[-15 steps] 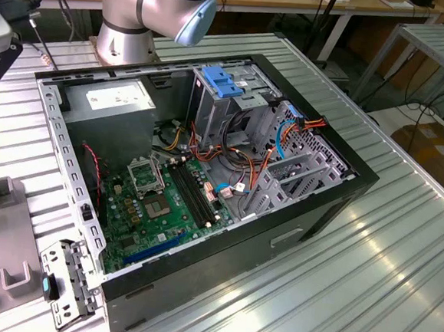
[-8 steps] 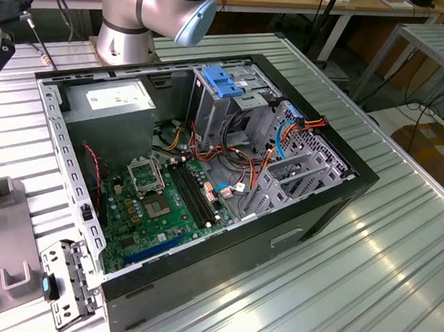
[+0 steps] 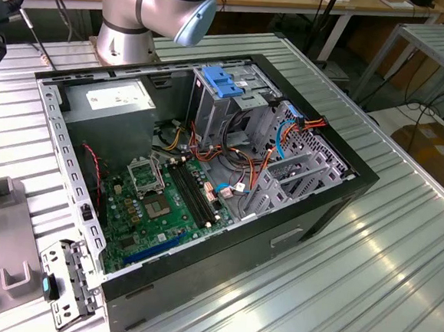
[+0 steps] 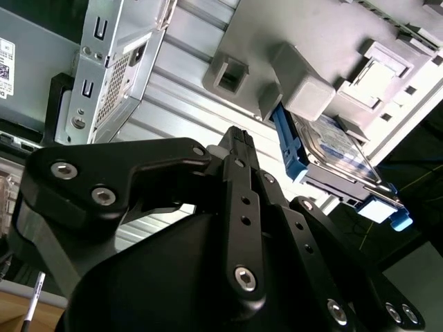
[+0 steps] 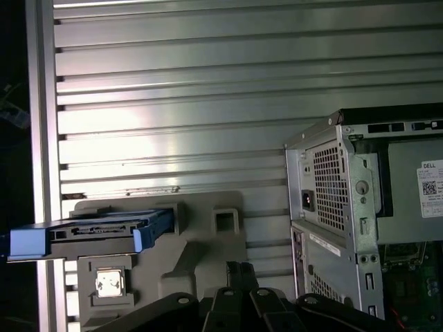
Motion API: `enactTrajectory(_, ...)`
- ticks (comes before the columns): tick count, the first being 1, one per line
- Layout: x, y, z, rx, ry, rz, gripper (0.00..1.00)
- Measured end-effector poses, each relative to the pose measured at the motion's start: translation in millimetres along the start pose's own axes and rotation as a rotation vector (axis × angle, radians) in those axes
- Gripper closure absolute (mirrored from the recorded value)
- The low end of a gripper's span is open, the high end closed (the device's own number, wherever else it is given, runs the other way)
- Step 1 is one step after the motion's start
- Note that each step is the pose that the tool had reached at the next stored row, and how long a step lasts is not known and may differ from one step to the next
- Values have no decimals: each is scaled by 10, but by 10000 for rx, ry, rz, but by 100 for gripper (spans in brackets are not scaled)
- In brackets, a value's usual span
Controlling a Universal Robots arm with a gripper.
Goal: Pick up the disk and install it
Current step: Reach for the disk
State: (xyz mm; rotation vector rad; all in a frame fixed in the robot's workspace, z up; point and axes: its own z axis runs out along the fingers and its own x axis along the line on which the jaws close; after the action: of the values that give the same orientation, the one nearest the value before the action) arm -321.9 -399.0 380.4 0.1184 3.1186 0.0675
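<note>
The disk (image 5: 97, 228) is not yet taken: it is seen in both wrist views resting on the grey holder (image 5: 208, 256), which stands on the ribbed metal table (image 5: 208, 69) just beside the computer case (image 5: 332, 180). In the first wrist view the disk is shown from its edge, lying flat and raised above the table, with one blue end reaching past the holder. It is probably kept lifted like this so that its sides are free to be gripped. The gripper (image 5: 240, 268) is held above the holder, apart from the disk, and nothing is touched by it. Its jaws appear to be brought together at the tips, with nothing between them, so the claw is judged to be closed and empty. In the exterior view the case (image 3: 334, 213) is laid on its side with the panel removed, so the inside can be reached from above. The drive cage (image 3: 228, 82) with the blue top is seen standing inside it.
</note>
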Motion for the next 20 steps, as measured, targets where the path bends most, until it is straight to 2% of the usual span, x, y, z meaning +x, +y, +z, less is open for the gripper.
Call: enactTrajectory(20, 148, -12, 15, 1, 7, 1, 89)
